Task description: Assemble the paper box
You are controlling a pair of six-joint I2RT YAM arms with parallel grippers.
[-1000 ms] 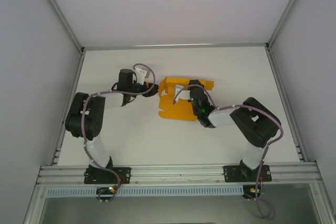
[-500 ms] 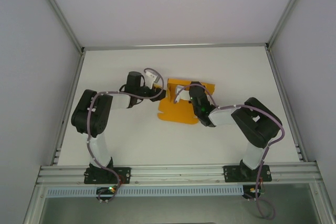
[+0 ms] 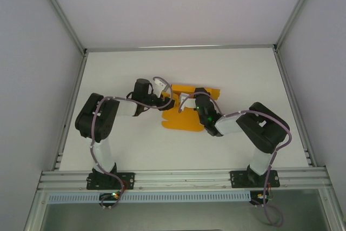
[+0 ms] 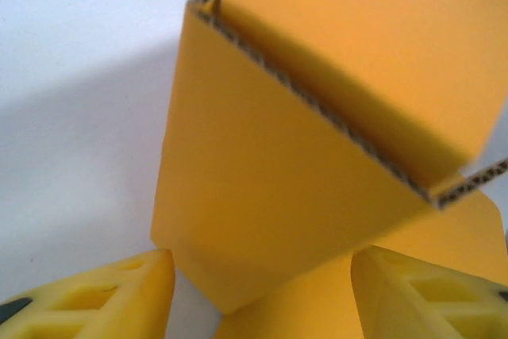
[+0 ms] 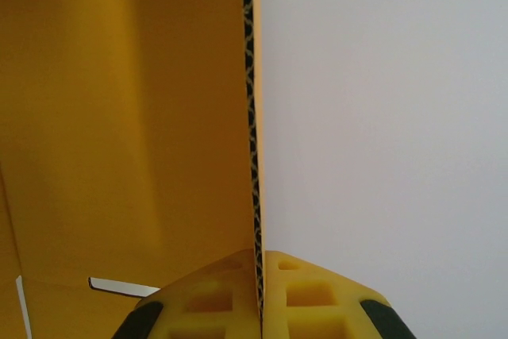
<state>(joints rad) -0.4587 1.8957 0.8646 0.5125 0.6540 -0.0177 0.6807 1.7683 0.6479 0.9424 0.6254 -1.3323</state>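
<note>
Jaws of left gripper [image 3: 167, 103] apart, now moved in beside paper box [image 3: 184, 120] left flap; right gripper [image 5: 259, 279] jaws stay clamped on box edge.

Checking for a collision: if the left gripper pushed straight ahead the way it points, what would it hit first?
Probably the paper box: its orange panel lies right ahead of the open left gripper, though depth is unclear.
</note>
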